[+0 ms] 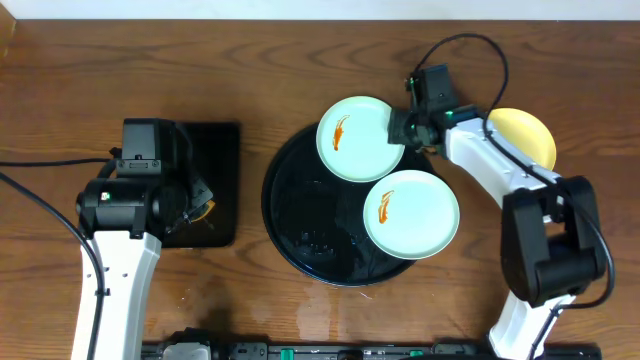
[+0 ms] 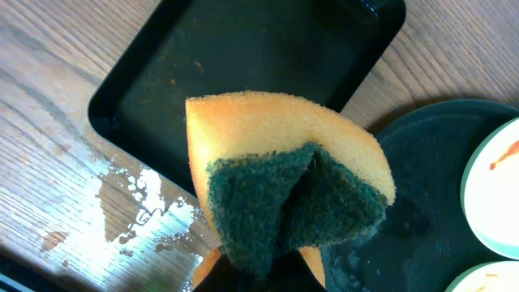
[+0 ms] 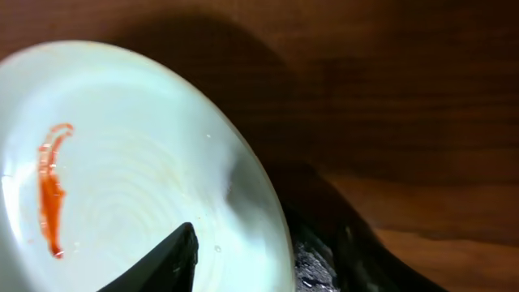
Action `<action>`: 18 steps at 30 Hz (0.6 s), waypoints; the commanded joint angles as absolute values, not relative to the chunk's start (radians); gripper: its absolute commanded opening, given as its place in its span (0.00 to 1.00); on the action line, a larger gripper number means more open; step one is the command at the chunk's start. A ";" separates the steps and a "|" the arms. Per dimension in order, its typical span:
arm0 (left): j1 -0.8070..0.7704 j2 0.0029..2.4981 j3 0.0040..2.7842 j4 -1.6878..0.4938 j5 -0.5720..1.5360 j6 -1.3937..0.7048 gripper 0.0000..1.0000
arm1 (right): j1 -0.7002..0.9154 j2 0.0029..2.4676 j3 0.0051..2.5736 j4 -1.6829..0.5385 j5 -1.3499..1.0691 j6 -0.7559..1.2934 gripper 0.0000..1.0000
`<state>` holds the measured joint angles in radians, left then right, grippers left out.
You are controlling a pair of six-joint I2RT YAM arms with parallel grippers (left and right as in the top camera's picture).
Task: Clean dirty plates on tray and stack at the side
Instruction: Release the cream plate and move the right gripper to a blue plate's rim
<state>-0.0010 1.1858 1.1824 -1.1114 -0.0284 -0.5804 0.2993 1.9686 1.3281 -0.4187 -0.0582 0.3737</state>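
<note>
A mint-green plate (image 1: 356, 138) with an orange smear hangs over the back rim of the round black tray (image 1: 295, 215). My right gripper (image 1: 401, 128) is closing on that plate's right edge. In the right wrist view one black finger (image 3: 166, 261) lies on top of the plate (image 3: 122, 178), and the other finger is in plain view beyond its edge. A second smeared mint-green plate (image 1: 411, 213) rests on the tray's right side. A pale yellow plate (image 1: 524, 135) lies on the table at the right, partly behind my right arm. My left gripper (image 2: 268, 272) is shut on a folded yellow-and-green sponge (image 2: 284, 178).
A smaller rectangular black tray (image 1: 215, 150) lies under my left arm, also in the left wrist view (image 2: 243, 57). Water is spilt on the wood beside it (image 2: 138, 195). The round tray's surface is wet (image 1: 320, 240).
</note>
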 commanded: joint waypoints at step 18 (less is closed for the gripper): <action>0.004 1.190 1.195 -1.110 -0.029 -0.593 0.08 | 0.397 2.016 1.327 -0.464 -0.027 0.411 0.24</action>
